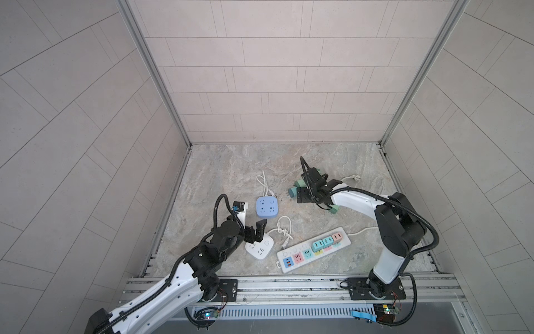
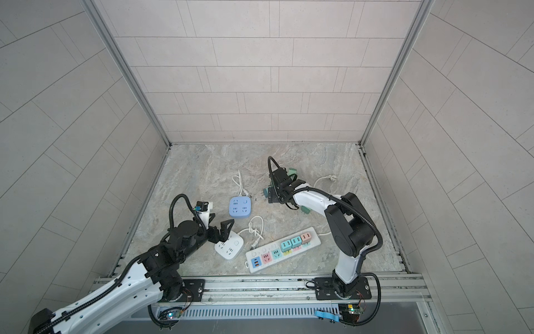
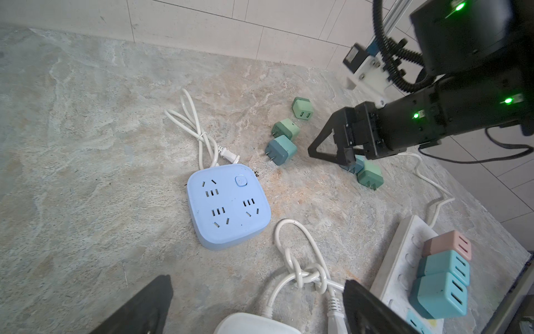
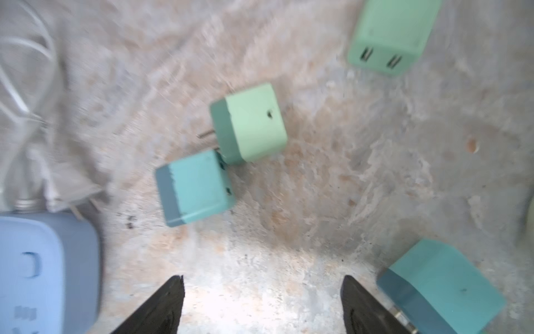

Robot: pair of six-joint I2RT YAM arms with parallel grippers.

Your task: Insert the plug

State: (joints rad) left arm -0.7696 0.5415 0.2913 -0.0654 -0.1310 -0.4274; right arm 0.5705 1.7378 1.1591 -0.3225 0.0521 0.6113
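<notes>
Pickup pending: right fingers [image 4: 173, 295] apart, empty.
A teal plug [image 4: 196, 188] is seen on the table [image 4: 318, 202] ahead of them, prong end turned toward the blue socket block [image 4: 43, 274]; left fingers [image 3: 138, 306], also apart, are farther off.

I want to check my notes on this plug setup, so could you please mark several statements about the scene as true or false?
1. Three plugs sit in the long power strip. True.
2. The blue socket block has a plug in it. False: all its outlets are empty.
3. The right fingers hold a green plug. False: they are apart with nothing between them, and the loose plugs lie on the table.
4. The left fingers are open near the white socket block. True.
</notes>
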